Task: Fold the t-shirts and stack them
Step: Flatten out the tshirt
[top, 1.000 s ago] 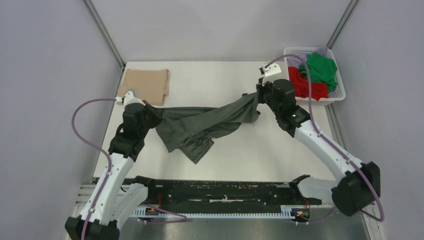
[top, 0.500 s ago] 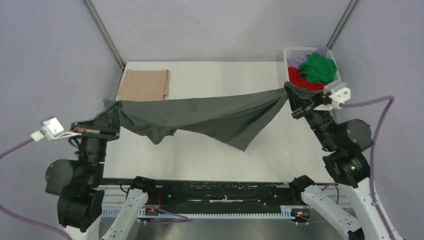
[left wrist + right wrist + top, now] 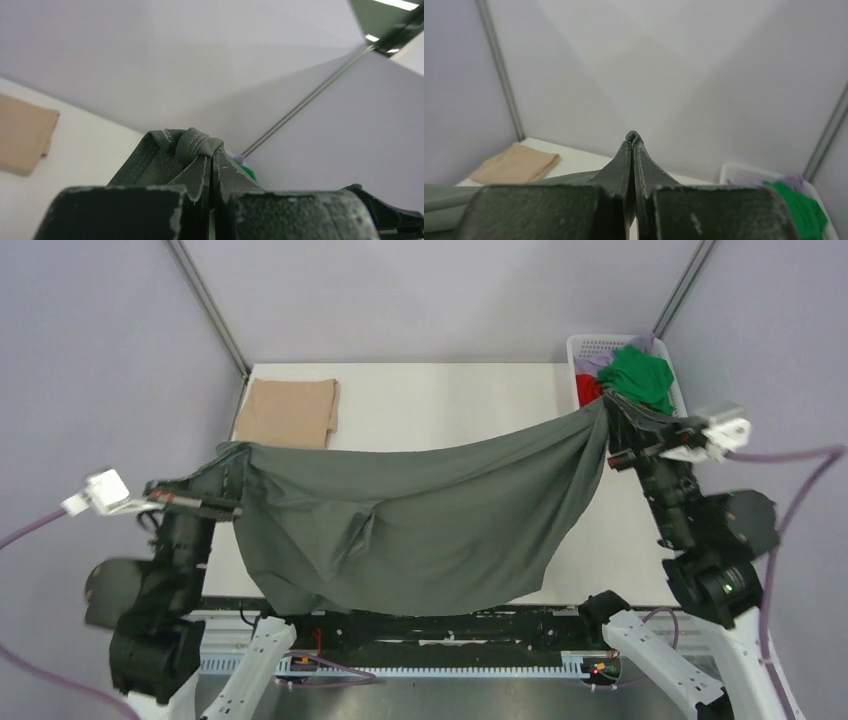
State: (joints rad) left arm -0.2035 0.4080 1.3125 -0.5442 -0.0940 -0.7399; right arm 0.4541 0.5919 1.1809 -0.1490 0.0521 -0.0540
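Note:
A dark grey t-shirt (image 3: 420, 520) hangs spread in the air between both grippers, its lower edge drooping over the table's near edge. My left gripper (image 3: 228, 462) is shut on the shirt's left corner; its bunched hem (image 3: 192, 145) shows at the fingertips. My right gripper (image 3: 607, 420) is shut on the right corner, a small fold (image 3: 633, 136) poking from the fingertips. A folded tan t-shirt (image 3: 290, 410) lies flat at the table's far left, also in the left wrist view (image 3: 22, 137) and right wrist view (image 3: 516, 162).
A white basket (image 3: 680, 430) at the far right holds green (image 3: 640, 375), red (image 3: 588, 390) and lilac garments. The white table (image 3: 450, 400) shows bare beyond the shirt. Grey walls and metal posts enclose the table. A black rail (image 3: 440, 625) runs along the near edge.
Both arms lifted and pulled apart, stretching the bunched grey shirt into a wide hanging sheet. In the last half second the shirt opened further and dropped toward the near edge.

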